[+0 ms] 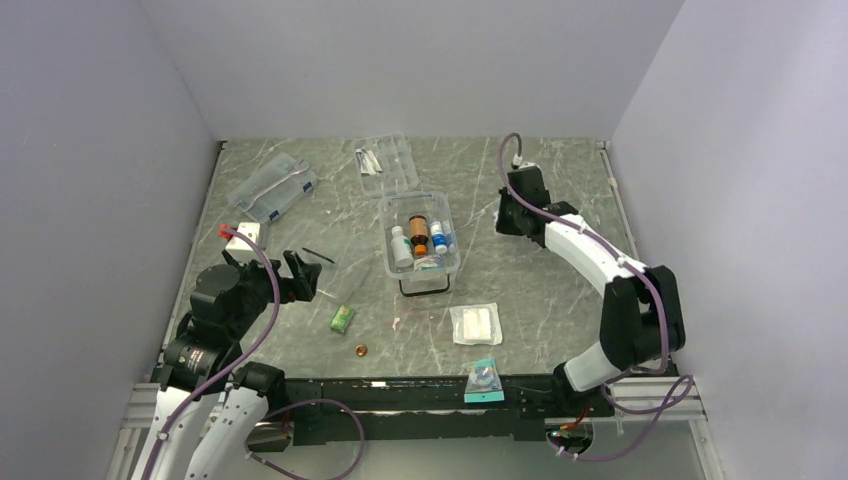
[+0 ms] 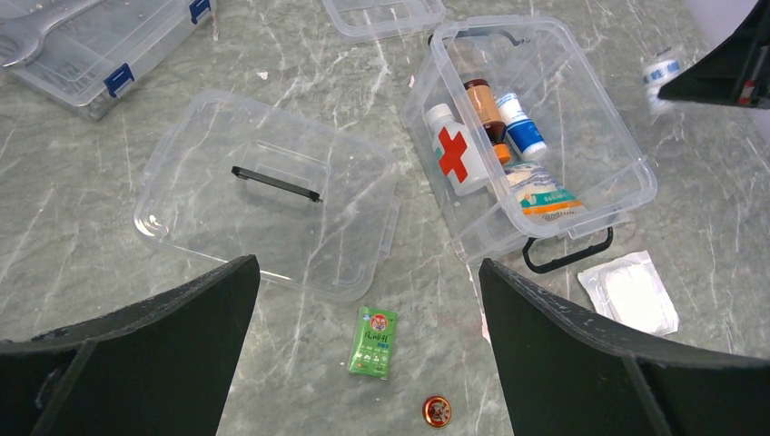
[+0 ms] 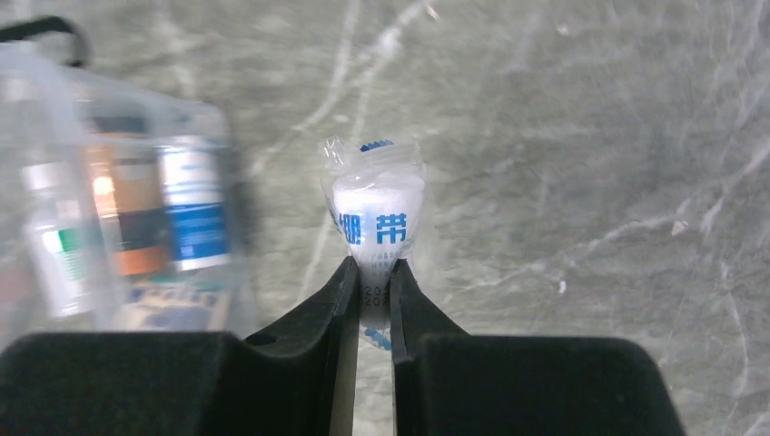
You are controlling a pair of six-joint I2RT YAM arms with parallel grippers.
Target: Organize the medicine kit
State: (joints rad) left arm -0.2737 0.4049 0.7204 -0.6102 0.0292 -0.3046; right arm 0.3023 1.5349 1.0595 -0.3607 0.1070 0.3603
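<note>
The medicine kit (image 1: 386,240) stands open at the centre of the desk (image 1: 560,300) in the top view, with bottles (image 1: 418,234) inside (a red cross shows on one of them). Its clear lid (image 2: 272,209) lies just left of it in the left wrist view. The right end effector (image 3: 372,269) is clenched on a wrapped white bandage roll (image 3: 377,200), mid-frame, right of the tub. The left end effector (image 2: 368,265) is spread wide, a green sachet (image 2: 373,341) low in frame between its fingers.

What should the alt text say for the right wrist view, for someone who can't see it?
The right jaws pinch the near end of a small clear-wrapped white roll with blue print, the grey marbled table behind it. At left, blurred, stands the medicine kit with bottles inside.
</note>
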